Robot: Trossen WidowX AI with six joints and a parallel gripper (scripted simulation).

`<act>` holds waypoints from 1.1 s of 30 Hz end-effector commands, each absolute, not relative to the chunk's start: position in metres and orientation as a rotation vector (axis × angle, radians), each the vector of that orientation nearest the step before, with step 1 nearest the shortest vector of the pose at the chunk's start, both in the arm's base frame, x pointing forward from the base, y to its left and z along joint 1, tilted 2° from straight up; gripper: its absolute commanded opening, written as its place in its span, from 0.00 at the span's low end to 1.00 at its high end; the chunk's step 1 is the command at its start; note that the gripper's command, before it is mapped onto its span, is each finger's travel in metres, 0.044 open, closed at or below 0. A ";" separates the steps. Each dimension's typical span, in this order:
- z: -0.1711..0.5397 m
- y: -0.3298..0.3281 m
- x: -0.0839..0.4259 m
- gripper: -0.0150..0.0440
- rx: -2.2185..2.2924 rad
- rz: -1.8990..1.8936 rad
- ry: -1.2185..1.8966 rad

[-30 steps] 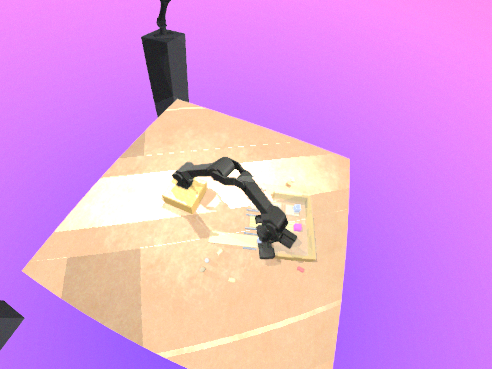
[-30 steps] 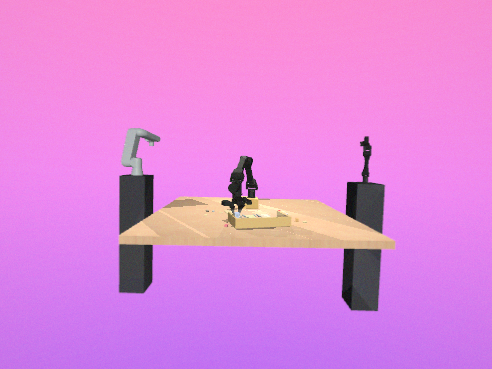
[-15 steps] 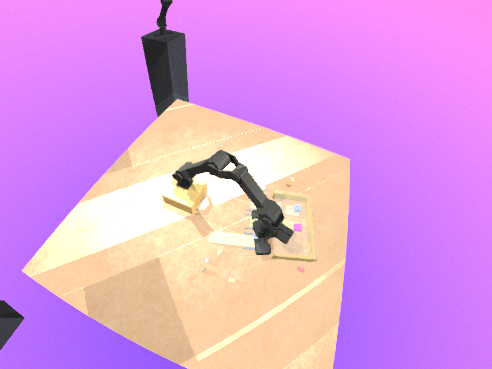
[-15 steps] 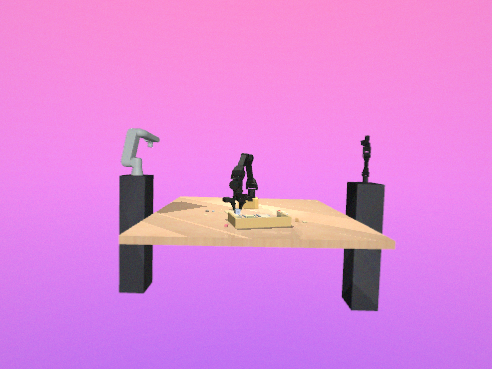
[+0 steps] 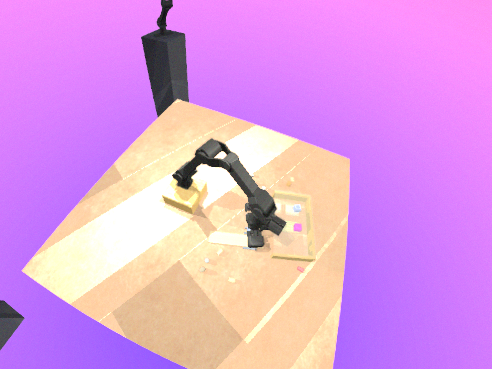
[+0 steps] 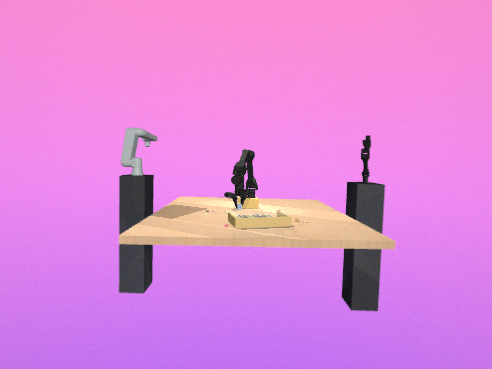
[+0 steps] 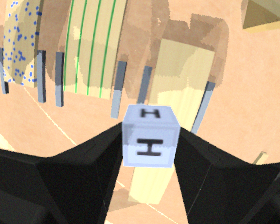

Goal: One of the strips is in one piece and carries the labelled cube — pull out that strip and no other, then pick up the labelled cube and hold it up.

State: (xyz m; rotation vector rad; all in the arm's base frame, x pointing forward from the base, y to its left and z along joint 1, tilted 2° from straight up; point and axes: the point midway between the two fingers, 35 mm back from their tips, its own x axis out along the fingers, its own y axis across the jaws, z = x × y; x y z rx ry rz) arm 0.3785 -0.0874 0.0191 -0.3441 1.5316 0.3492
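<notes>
My gripper (image 5: 248,230) (image 6: 239,206) (image 7: 148,128) is shut on the labelled cube (image 7: 149,151) (image 6: 239,207), a pale blue cube marked H. The cube is held above the plain pale strip (image 7: 182,70) (image 5: 226,239), and hides part of it in the wrist view. That strip lies between two grey-blue rails, with its near end sticking out past them. A green-lined strip (image 7: 96,45) is to its left in the wrist view, and a blue-dotted strip (image 7: 20,45) is at the far left. The undersides of the strips are hidden.
A low-walled tray (image 5: 294,258) (image 6: 260,222) stands beside the gripper, holding a blue cube (image 5: 297,208) and a magenta block (image 5: 297,227). A red piece (image 5: 300,269) and several small pale bits lie around. Grey-blue rails (image 7: 59,80) (image 7: 118,90) (image 7: 202,109) stand by the strips.
</notes>
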 end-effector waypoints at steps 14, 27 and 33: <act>0.020 -0.074 0.321 0.25 -0.339 0.352 1.536; 0.035 -0.069 0.298 0.25 -0.339 0.353 1.538; 0.054 -0.069 0.298 0.25 -0.339 0.353 1.538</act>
